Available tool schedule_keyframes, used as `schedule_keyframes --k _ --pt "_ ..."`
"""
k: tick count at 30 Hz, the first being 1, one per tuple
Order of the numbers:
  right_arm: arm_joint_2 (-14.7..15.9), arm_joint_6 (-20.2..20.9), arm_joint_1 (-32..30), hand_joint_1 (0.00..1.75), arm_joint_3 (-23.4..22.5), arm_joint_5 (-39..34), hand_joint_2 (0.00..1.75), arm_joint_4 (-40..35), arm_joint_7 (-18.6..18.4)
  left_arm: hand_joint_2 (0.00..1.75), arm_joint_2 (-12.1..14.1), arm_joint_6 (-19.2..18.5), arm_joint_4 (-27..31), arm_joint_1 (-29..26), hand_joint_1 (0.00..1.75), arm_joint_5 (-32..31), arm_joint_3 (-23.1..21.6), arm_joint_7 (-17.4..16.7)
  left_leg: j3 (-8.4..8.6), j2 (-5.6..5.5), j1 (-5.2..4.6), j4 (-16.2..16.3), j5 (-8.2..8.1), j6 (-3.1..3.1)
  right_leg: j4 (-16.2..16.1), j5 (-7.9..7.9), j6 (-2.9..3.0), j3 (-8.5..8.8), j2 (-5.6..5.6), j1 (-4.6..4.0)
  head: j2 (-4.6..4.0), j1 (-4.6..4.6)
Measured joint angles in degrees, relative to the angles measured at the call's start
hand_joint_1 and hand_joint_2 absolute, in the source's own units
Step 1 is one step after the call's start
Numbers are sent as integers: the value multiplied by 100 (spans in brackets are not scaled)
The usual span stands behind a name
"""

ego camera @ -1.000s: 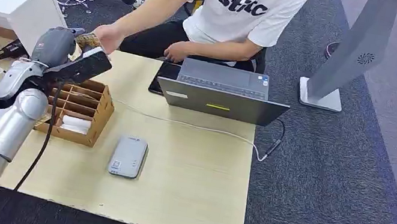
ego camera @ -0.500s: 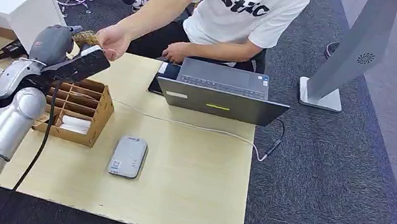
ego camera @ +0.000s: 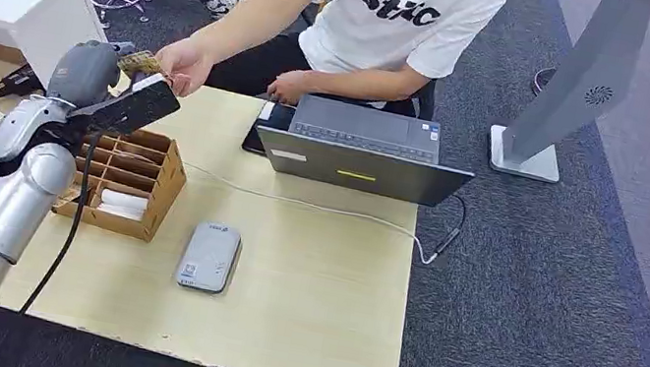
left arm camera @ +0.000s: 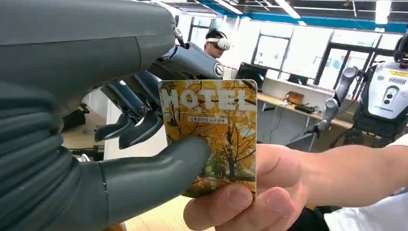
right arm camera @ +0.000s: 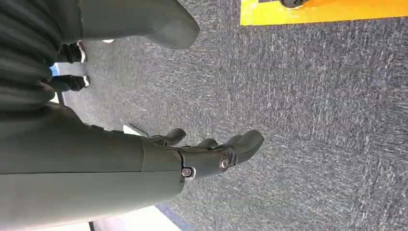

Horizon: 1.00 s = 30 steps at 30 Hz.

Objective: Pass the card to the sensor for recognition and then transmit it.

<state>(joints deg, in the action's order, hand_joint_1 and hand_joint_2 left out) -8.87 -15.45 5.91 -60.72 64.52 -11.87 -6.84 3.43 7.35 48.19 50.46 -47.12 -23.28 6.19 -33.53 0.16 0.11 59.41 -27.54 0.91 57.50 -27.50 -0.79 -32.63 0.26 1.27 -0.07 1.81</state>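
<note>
Grey, the sensor point(ego camera: 209, 257) lies on the table point(ego camera: 314, 282) just right of the wooden organizer point(ego camera: 130, 179); beyond the organizer the left hand point(ego camera: 107, 92) pinches the card point(left arm camera: 210, 132) by thumb and fingers, a person's hand point(left arm camera: 260, 190) also gripping it. Right hand point(right arm camera: 202, 156) hangs over carpet, fingers loosely apart, holding nothing.

Left hand point(left arm camera: 120, 159) raised with thumb pressing forward, right hand point(right arm camera: 211, 154) hanging, fingers seemingly apart.

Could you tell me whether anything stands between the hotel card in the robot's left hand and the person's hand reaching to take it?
Nothing visible does: the person's hand already grips the card, which the left hand pinches.
</note>
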Motion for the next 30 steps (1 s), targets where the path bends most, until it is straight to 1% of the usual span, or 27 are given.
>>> schedule_keyframes --k 17,18,20,21,22,23,25,30 --pt "0 0 0 0 0 0 175 0 0 175 0 0 0 0 175 0 0 0 -1 6 0 0 -1 0 0 0 0 -4 5 0 0 0" --pt "0 0 0 0 0 0 175 0 0 175 0 0 0 0 0 0 0 0 -1 6 0 0 -1 0 0 0 0 -4 5 0 0 0" --pt "0 0 0 0 0 0 175 0 0 175 0 2 0 0 0 -4 0 0 -2 6 0 0 -1 0 0 0 0 -5 5 0 0 0" --pt "0 -13 -1 0 0 0 175 0 0 175 -2 110 9 -1 0 -114 0 22 -1 5 0 0 -1 0 0 0 0 -5 5 0 0 0" --pt "0 -35 0 0 0 0 175 0 0 175 -13 368 79 -15 0 -368 0 31 -3 5 0 0 -1 0 0 0 0 -8 5 0 0 0" --pt "0 -44 0 0 0 0 175 0 2 175 -17 562 210 -16 0 -604 0 -51 -5 4 0 0 -1 0 0 0 0 -8 3 -1 0 0" --pt "0 -59 0 0 0 0 175 -2 11 175 -22 572 422 -7 0 -767 0 -215 -5 0 0 0 0 0 0 -1 -1 -5 -3 0 0 0" --pt "0 -59 1 0 0 -17 175 0 20 175 -20 535 721 -31 0 -828 0 -286 -5 1 0 0 0 0 0 1 0 -4 -2 0 0 2"
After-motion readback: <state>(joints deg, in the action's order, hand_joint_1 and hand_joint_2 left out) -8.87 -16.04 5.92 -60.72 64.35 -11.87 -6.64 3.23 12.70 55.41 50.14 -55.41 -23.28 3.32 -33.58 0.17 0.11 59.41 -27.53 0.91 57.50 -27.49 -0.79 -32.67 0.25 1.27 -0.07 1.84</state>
